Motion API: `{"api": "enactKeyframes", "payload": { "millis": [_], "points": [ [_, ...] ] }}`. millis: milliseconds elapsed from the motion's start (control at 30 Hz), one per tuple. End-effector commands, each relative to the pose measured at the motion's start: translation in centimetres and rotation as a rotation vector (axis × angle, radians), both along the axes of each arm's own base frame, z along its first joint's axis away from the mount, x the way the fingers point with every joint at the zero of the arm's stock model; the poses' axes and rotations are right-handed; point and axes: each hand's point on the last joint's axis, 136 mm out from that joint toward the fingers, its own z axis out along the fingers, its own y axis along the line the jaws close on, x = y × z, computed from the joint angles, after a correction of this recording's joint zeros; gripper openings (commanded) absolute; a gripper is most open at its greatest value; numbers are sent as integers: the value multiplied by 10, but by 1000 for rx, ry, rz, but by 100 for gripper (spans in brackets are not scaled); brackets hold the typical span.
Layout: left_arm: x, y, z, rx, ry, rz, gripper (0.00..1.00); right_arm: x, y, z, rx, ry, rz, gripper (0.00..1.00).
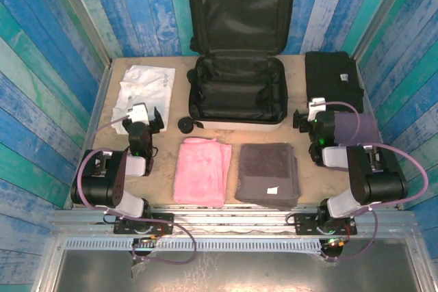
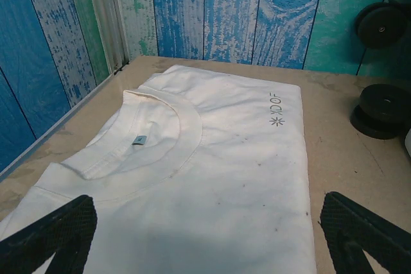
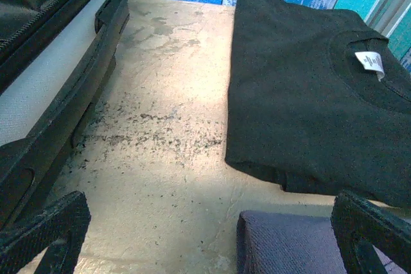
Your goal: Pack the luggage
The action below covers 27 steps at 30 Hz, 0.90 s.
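Left jaws wide apart and empty, low over the folded white T-shirt (image 2: 212, 178): smooth cotton, ribbed collar, small grey print. Right jaws also spread and empty, over bare table (image 3: 160, 126) between the luggage (image 3: 32, 107) and a folded black T-shirt (image 3: 314, 94), with purple-grey woven cloth (image 3: 289, 242) just beneath. The luggage sits mid-table at the back, open, lid propped against the plank wall (image 1: 137, 5); hard white shell, black fabric lining bare. Pink towel (image 1: 202, 169) and grey towel (image 1: 268, 172), plush and folded, lie near the arm bases. Likely step: first pick, nothing packed yet. Next move probably calls for lowering the right jaws, pinching the shirt's edge without unfolding it, then lifting it into the shell.
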Motion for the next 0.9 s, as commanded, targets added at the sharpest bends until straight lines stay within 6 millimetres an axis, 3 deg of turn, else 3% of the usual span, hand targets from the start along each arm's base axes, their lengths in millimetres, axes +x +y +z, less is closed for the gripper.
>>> {"api": "enactKeyframes", "payload": {
  "millis": [0, 800, 867],
  "points": [
    [2, -3, 0, 9, -2, -14, 93, 1, -2, 4, 5, -10, -17, 100],
    [2, -3, 0, 9, -3, -14, 93, 1, -4, 4, 18, -11, -13, 100],
    [4, -3, 9, 27, -25, -16, 93, 0, -3, 8, 16, -29, -9, 100]
  ]
}}
